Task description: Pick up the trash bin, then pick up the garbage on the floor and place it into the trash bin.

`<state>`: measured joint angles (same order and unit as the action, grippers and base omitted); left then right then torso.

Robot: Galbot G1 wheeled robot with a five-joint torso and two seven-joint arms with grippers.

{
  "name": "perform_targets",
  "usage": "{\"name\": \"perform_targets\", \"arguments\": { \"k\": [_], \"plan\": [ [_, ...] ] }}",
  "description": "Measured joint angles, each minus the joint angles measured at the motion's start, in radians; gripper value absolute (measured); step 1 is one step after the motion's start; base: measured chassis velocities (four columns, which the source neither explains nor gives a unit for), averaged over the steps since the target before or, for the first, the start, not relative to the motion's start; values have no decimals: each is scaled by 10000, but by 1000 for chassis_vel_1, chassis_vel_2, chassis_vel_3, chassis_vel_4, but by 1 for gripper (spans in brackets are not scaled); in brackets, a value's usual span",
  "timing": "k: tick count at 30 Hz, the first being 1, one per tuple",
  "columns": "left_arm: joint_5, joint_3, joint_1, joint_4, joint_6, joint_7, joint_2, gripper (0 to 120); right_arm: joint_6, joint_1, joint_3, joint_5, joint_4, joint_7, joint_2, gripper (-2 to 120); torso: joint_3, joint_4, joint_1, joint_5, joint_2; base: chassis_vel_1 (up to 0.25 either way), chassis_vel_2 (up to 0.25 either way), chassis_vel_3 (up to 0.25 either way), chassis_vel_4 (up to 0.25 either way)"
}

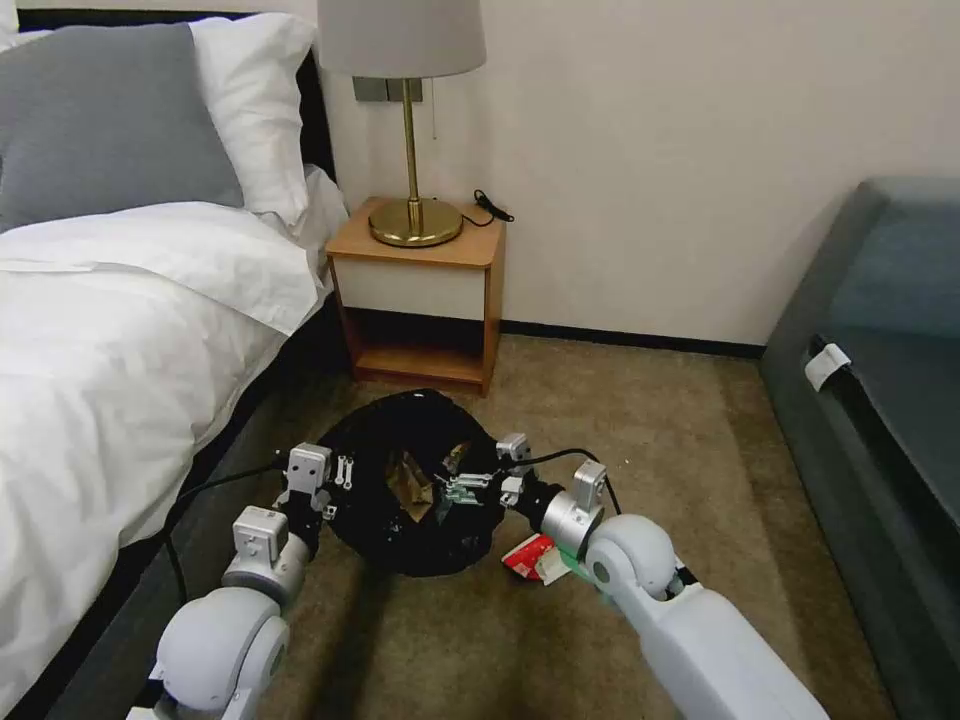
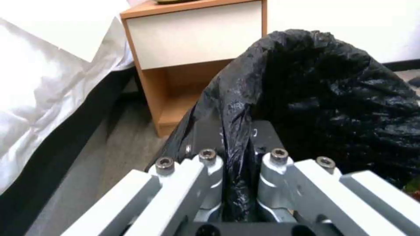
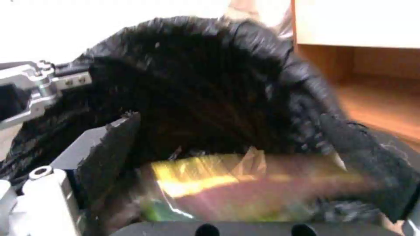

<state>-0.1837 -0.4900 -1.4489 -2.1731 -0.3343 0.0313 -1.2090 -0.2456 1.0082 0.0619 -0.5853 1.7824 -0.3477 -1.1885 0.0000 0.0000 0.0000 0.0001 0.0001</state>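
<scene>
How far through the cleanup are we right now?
Done: the left gripper is clamped on the rim of the black-bagged trash bin, and a crumpled brown paper bag lies inside. Now: the right gripper, open over the bin mouth, has let go of a shiny yellowish wrapper. Left: the red-and-white packet on the carpet.

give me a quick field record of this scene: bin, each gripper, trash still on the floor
bin: trash bin with black bag, on carpet beside bed, in front of nightstand
left gripper: shut on the bag at the bin's rim
right gripper: open over the bin mouth, shiny yellowish wrapper let go
in bin: brown paper bag
floor trash: red-and-white packet beside the bin, under the right arm
</scene>
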Motion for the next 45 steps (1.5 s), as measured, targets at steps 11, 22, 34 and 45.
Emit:
{"name": "perform_targets", "arguments": {
  "k": [11, 22, 34, 45],
  "plan": [
    [-1180, 83, 69, 178, -76, 59, -247, 5, -2, -212, 52, 4, -188, 96, -109, 100, 0, -1, 0, 0, 0, 0, 0, 0, 0],
    [-2294, 62, 50, 271, -78, 111, -386, 5, -34, -760, 581, -268, -546, 236, -502, 100, 1, 0, 0, -1, 0, 0, 0, 0, 0],
    [-3239, 93, 157, 670, 149, 86, -672, 5, -21, -804, 1032, -299, -628, 236, -476, 100, 0, 0, 1, 0, -1, 0, 0, 0, 0],
    [-3140, -165, 125, 769, 249, 149, -393, 5, -182, -953, 1934, -636, -638, 274, 554, 100, 1, 0, 1, 0, 0, 0, 0, 0, 0]
  ]
}}
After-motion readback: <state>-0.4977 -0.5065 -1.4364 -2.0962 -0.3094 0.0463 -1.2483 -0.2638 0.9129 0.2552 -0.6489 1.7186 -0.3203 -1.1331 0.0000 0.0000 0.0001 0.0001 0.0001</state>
